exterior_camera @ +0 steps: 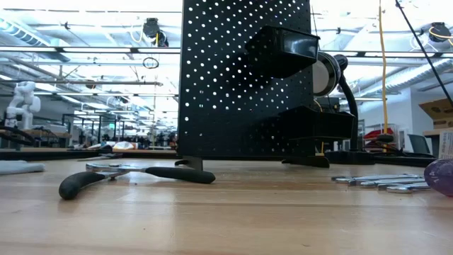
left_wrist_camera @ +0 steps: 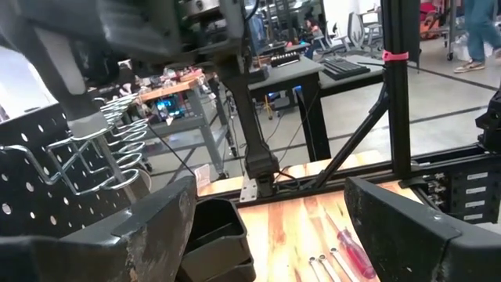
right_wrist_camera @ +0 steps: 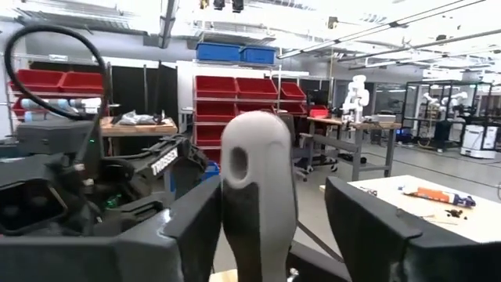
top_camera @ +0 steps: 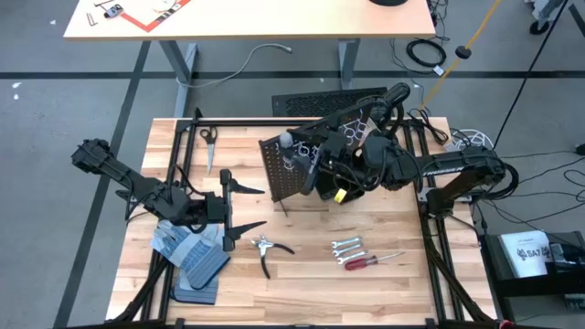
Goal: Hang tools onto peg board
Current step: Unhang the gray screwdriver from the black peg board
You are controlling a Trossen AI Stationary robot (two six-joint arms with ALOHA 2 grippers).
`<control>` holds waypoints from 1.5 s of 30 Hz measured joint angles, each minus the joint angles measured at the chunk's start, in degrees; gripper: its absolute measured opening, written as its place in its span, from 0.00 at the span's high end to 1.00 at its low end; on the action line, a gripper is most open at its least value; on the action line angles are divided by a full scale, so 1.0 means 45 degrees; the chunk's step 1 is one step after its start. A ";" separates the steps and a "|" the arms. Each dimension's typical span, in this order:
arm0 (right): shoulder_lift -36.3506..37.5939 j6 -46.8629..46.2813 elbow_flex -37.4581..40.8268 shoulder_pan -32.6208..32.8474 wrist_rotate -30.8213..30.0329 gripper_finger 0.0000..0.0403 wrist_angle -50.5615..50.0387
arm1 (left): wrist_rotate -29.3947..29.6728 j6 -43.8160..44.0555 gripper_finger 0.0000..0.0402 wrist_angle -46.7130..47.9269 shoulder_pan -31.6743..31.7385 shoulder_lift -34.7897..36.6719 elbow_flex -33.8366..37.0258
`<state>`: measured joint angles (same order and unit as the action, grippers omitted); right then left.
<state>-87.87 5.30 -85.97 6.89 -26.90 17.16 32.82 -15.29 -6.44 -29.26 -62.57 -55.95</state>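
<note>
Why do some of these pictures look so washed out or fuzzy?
Low view: bright ceiling lights silhouette the peg board; the near table is soft. Right wrist view: the grey handle is close and blurred; ceiling glare. Left wrist view: near fingers blurred.

Even, bright overhead light fills the high view, and you see only soft, short shadows on the wooden table (top_camera: 302, 274). In the low view the peg board (exterior_camera: 226, 85) stands as a dark silhouette against glaring ceiling lights, and the nearest tabletop is out of focus. Both wrist views are soft: the left gripper (left_wrist_camera: 266, 227) fingers blur up close, and the grey handle (right_wrist_camera: 258, 196) looks hazy, perhaps from motion.
</note>
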 joint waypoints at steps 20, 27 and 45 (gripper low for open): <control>0.0013 0.0810 0.0010 -0.0348 -0.0003 0.72 0.0735 | -0.0015 -0.0015 0.17 0.0024 0.0000 0.0000 -0.0003; 0.0013 0.1608 0.0010 -0.0148 0.0376 0.72 0.1629 | -0.0019 -0.0015 0.17 0.0029 0.0000 0.0000 -0.0004; 0.0022 0.6872 -0.2298 0.1638 0.0386 0.72 0.1255 | -0.0019 -0.0005 0.17 0.0037 0.0000 0.0000 -0.0004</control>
<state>-87.77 36.22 -96.31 14.26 -25.16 22.81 32.73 -15.31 -6.27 -29.26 -62.57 -55.96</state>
